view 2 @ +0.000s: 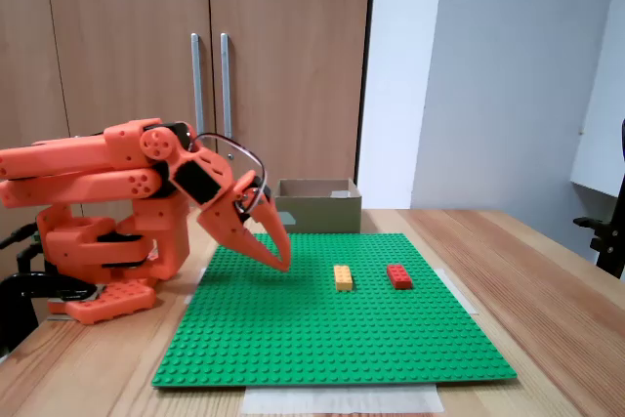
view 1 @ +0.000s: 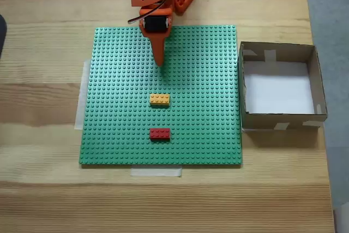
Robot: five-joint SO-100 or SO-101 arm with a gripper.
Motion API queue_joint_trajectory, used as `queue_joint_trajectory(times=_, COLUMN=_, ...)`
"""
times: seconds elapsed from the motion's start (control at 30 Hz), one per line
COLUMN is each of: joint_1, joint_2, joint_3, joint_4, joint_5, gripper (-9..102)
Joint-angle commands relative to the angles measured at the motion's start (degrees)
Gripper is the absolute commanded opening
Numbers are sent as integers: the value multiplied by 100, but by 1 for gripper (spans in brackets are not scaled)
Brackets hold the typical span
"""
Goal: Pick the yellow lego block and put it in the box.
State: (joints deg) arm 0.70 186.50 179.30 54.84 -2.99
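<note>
Two bricks sit on the green baseplate (view 1: 163, 94) in my top-down fixed view: the yellow lego block (view 1: 159, 100) near the plate's centre and a red brick (view 1: 160, 133) just toward 6 o'clock from it, apart, both lying flat with long sides across the picture. I judge they are pressed or rested on the studs so they keep position; I cannot tell which. The plate itself is taped at its edges to the worktop (view 1: 43, 107), presumably to stop it sliding. The box (view 1: 278, 118) stands at 3 o'clock from the plate, touching or just beside its edge, open side up, white floor bare, so the yellow lego block is not yet in it. The arm is folded low at its base at 12 o'clock, forearm doubled back over the upper link in the side fixed view, wrist pitched steeply down. The claw (view 1: 160, 63) points at the plate toward 12 o'clock of the yellow lego block, near but well short of it; the side view shows the claw (view 2: 281, 259) tips close to the studs, grasping nothing. Its jaws appear fully clenched, with no gap. My judgement: approach stage, pick not begun.
</note>
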Motion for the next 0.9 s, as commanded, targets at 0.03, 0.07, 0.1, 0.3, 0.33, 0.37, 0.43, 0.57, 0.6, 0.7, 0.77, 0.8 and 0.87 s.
queue_joint_trajectory(times=0.03, joint_1=9, joint_2=44, joint_3=26, joint_4=18, joint_5=9, gripper=-1)
queue_joint_trajectory(times=0.07, joint_1=9, joint_2=44, joint_3=26, joint_4=18, joint_5=9, gripper=-1)
queue_joint_trajectory(times=0.1, joint_1=9, joint_2=44, joint_3=26, joint_4=18, joint_5=9, gripper=-1)
queue_joint_trajectory(times=0.3, joint_1=9, joint_2=44, joint_3=26, joint_4=18, joint_5=9, gripper=-1)
queue_joint_trajectory(times=0.33, joint_1=9, joint_2=44, joint_3=26, joint_4=18, joint_5=9, gripper=-1)
queue_joint_trajectory(times=0.37, joint_1=9, joint_2=44, joint_3=26, joint_4=18, joint_5=9, gripper=-1)
queue_joint_trajectory(times=0.43, joint_1=9, joint_2=44, joint_3=26, joint_4=18, joint_5=9, gripper=-1)
queue_joint_trajectory(times=0.57, joint_1=0, joint_2=35, joint_3=18, joint_4=18, joint_5=-9, gripper=-1)
queue_joint_trajectory(times=0.6, joint_1=0, joint_2=0, joint_3=9, joint_4=9, joint_5=-9, gripper=-1)
queue_joint_trajectory(times=0.7, joint_1=0, joint_2=-44, joint_3=0, joint_4=-26, joint_5=-9, gripper=-1)
queue_joint_trajectory(times=0.77, joint_1=35, joint_2=-62, joint_3=-9, joint_4=-35, joint_5=35, gripper=-1)
queue_joint_trajectory(times=0.8, joint_1=26, joint_2=-79, joint_3=-9, joint_4=-44, joint_5=18, gripper=-1)
queue_joint_trajectory(times=0.87, joint_1=18, joint_2=-79, joint_3=-18, joint_4=-44, joint_5=53, gripper=0)
